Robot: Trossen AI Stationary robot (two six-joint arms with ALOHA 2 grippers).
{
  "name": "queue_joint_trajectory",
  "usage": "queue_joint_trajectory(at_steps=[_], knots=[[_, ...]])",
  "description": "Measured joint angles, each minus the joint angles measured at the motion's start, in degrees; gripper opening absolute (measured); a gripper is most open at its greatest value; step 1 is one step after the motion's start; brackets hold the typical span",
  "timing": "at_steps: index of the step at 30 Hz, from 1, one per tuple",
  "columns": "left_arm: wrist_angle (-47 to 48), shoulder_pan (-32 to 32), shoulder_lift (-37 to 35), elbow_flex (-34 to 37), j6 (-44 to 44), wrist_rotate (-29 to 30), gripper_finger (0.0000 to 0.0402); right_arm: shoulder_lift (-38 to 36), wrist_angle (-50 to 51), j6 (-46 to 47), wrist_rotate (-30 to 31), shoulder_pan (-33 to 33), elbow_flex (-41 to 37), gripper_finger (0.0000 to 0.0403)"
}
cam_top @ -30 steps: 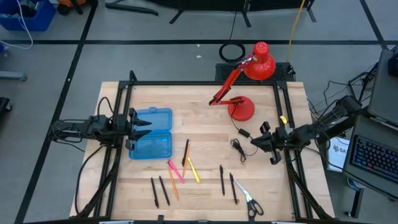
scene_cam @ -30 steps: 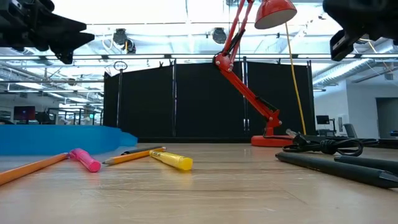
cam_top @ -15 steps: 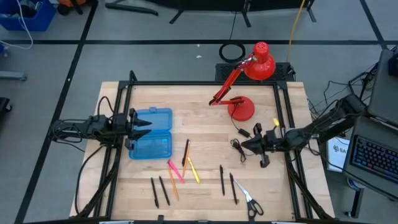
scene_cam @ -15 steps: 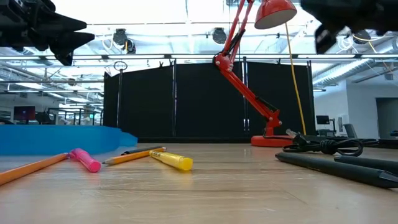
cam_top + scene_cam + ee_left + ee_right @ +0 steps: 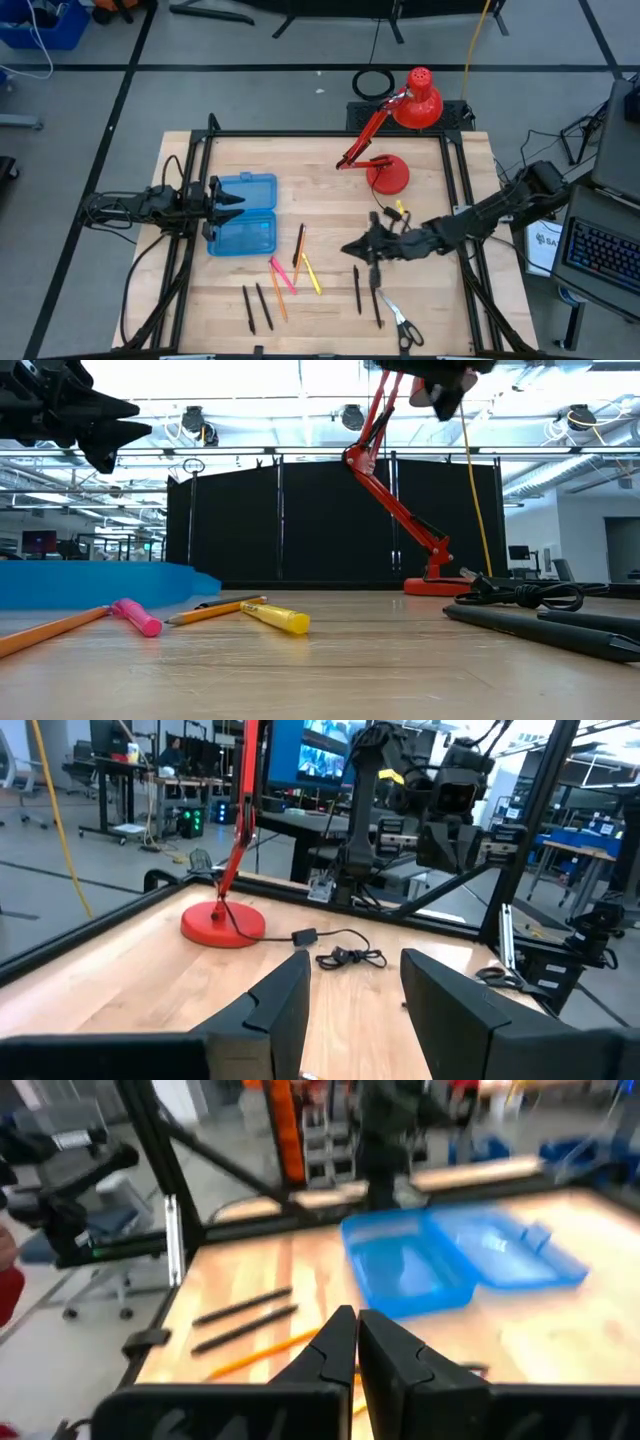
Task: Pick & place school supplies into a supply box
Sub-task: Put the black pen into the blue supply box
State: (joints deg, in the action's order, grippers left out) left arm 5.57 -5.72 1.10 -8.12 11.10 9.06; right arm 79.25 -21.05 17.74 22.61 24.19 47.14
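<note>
Right gripper is out over the table's mid area, above the loose supplies, fingers pressed together w/ nothing between them. Left gripper hangs at the left side, just over the flat translucent blue plastic supply box, fingers apart, empty. Box lies w/ lid swung open, both halves showing.

Supplies all on the wood, none in the box yet: orange pencil and yellow marker near centre, pink marker beside them, two black pens toward the front-left, two more black pens under the right arm's reach, black-handled scissors at the front-right.

Step in hand, as I read it: right arm lining up on a first item. To do it well: spread the fingers before descending, straddle one pen across its width near mid-length, keep clear of its neighbour.

Room: open wood btw the box and the pencils gives a free carry path. Watch the coiled black lamp cable and red desk lamp base just behind the right arm; black frame rails edge both sides
</note>
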Motion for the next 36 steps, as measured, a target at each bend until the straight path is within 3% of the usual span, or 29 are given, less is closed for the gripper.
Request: queue_joint_trajectory(at_steps=[5, 12, 21, 28, 36], knots=[[2.51, 0.00, 0.00, 0.00, 1.46, -0.04, 0.0161, 4.48, 4.70, 4.12, -3.48, -1.32, 5.95, 0.0023], [5.88, 0.00, 0.02, 0.02, 4.30, -0.04, 0.0161, 9.30, 13.48, 7.80, -10.40, -1.26, 11.83, 0.0088], [4.76, -0.04, 0.01, 0.02, 4.47, 0.00, 0.0161, 9.76, 33.00, 33.64, -20.23, -2.48, 12.14, 0.0172], [4.87, -0.04, 0.02, 0.02, 4.43, 0.00, 0.0161, 9.97, 40.46, 47.41, -22.91, -2.25, 12.14, 0.0169], [5.15, -0.04, 0.01, 0.02, 4.36, 0.00, 0.0161, 15.09, 38.84, 55.08, -28.98, -2.00, 12.16, 0.0164]])
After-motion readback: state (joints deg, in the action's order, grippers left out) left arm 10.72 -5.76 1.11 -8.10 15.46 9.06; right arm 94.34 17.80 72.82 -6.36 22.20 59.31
